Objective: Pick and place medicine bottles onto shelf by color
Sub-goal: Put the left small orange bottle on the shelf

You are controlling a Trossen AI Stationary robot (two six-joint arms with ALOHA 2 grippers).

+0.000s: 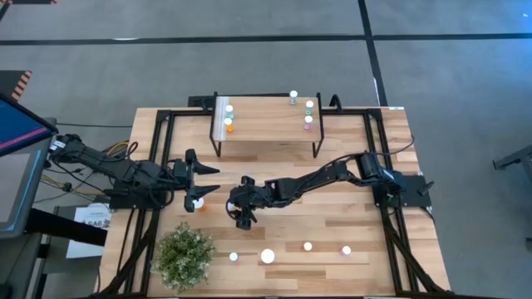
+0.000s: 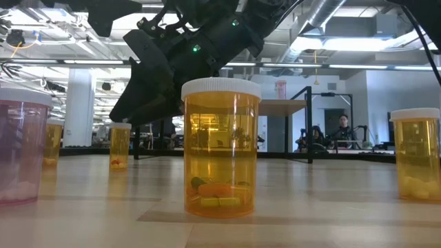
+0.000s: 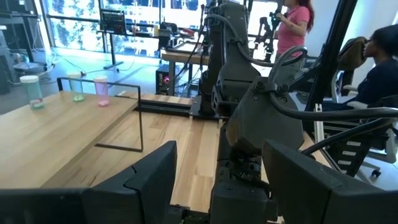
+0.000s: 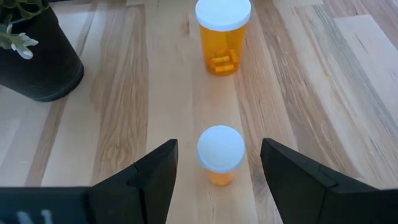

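My right gripper (image 4: 217, 149) (image 1: 241, 208) is open and tipped down over the middle of the table. Its fingers stand on either side of a small orange bottle with a white cap (image 4: 220, 155), which stands upright on the table, with gaps on both sides. Beyond it stands another orange bottle (image 4: 222, 37) (image 1: 198, 202), just on the near side of my open left gripper (image 1: 212, 180) (image 3: 217, 155), which holds nothing. The shelf (image 1: 266, 137) at the far side carries two bottles at its left end (image 1: 229, 121) and three at its right end (image 1: 308, 108).
A bushy plant in a dark pot (image 1: 184, 253) (image 4: 37, 56) stands at the near left. Several bottles stand along the near edge, among them a larger orange one (image 1: 268, 257) (image 2: 220, 148). People sit in the room beyond (image 3: 379, 68).
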